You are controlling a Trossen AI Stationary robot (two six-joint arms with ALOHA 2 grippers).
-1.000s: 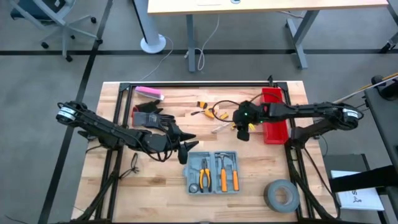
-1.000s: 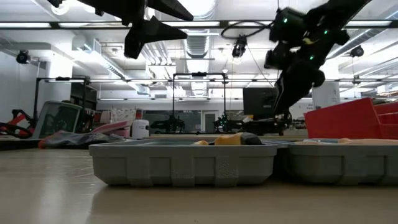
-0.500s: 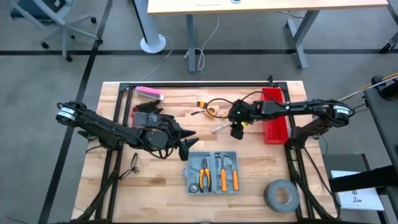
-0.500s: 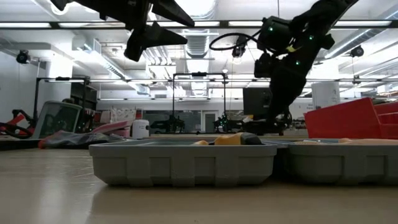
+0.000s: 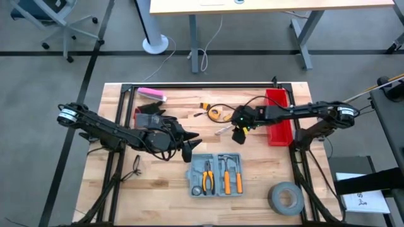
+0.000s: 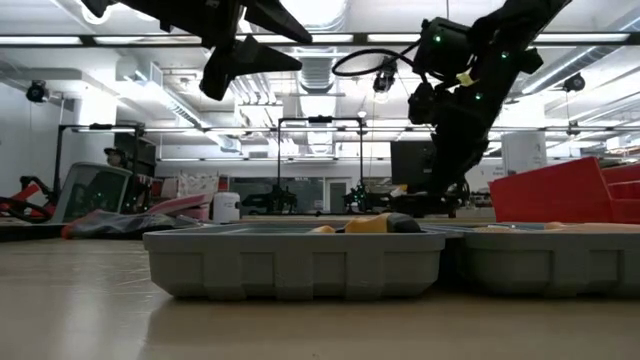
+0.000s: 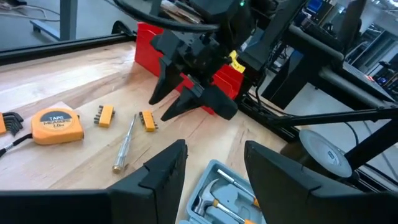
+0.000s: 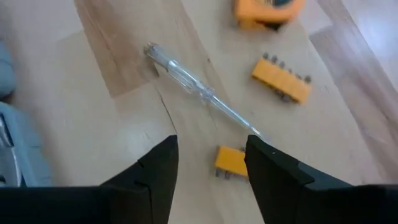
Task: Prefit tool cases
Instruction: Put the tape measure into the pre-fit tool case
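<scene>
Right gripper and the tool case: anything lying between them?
In the high view, only bare wood separates the right gripper from the open tool case; the clear-handled screwdriver lies off to one side.

- We saw grey floor (image 5: pixel 38 75) crossed by dark lines.
- A desk (image 5: pixel 265 6) stood beyond the table.
- An office chair (image 5: pixel 53 19) stood left.
- Ceiling lights (image 6: pixel 60 41) glowed overhead.

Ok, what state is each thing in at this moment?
Grey-blue plastic tool case: open flat, pliers and orange-handled tools seated.
Left hand: open, empty, above the case's edge.
Right hand: open, empty, over the clear-handled screwdriver.
Orange tape measure: lying flat.
Red plastic bin: upright.
</scene>
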